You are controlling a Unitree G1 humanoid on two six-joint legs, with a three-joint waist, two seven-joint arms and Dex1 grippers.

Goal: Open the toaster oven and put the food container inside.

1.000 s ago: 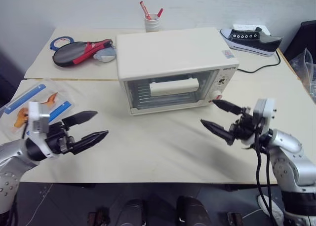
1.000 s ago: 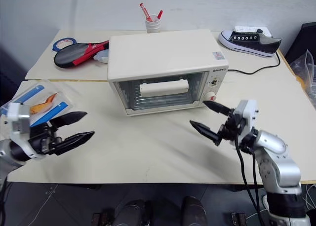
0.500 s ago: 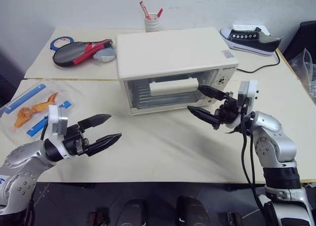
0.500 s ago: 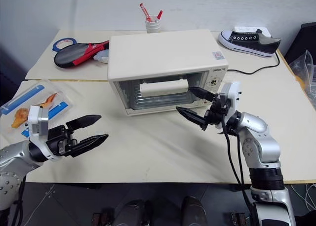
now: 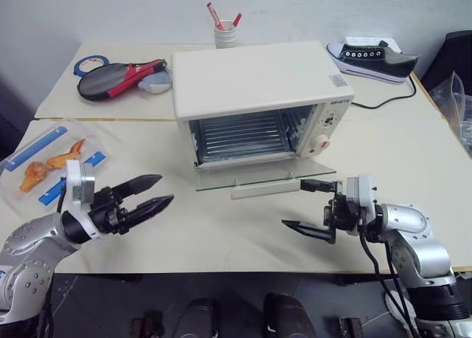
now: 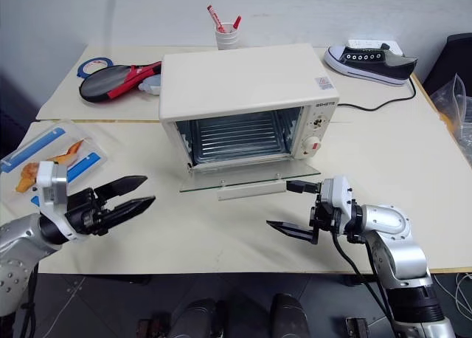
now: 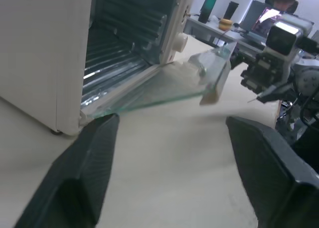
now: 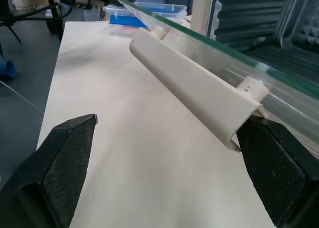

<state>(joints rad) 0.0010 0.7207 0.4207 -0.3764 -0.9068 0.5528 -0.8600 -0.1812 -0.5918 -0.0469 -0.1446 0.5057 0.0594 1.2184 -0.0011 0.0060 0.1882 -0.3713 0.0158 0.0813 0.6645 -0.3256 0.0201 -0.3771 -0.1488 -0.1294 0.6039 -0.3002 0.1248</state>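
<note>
Glass now lies almost flat: the toaster oven (image 5: pixel 262 94), sitting mid-table toward the far edge, has its door (image 5: pixel 254 177) swung down toward the near edge, with the white bar handle (image 5: pixel 267 190) at the door's front lip and the wire rack (image 5: pixel 243 135) exposed inside. The food container (image 5: pixel 51 161), a clear box with blue clips and orange-brown pieces in it, rests by the table's left edge, well apart from the oven and untouched.

With the door down, the step in hand is, as I judge it, still working at the oven, before fetching the container. The left claw (image 5: pixel 144 195) is the natural one for this, since the box lies just behind it toward the left edge. It should swing back over the box, grip it across the short sides, keep it level, and carry it in above the glass rather than dragging across it. The right arm ought to clear away first so the doorway is free.

The left claw hovers above the table near the front-left corner, pointing toward the oven, its fingers partly apart and holding nothing. The right claw (image 5: pixel 310 205) sits low near the front edge, pointing leftward, jaws spread wide and empty; its upper finger lies just beside the handle's right end, though contact cannot be judged.
</note>
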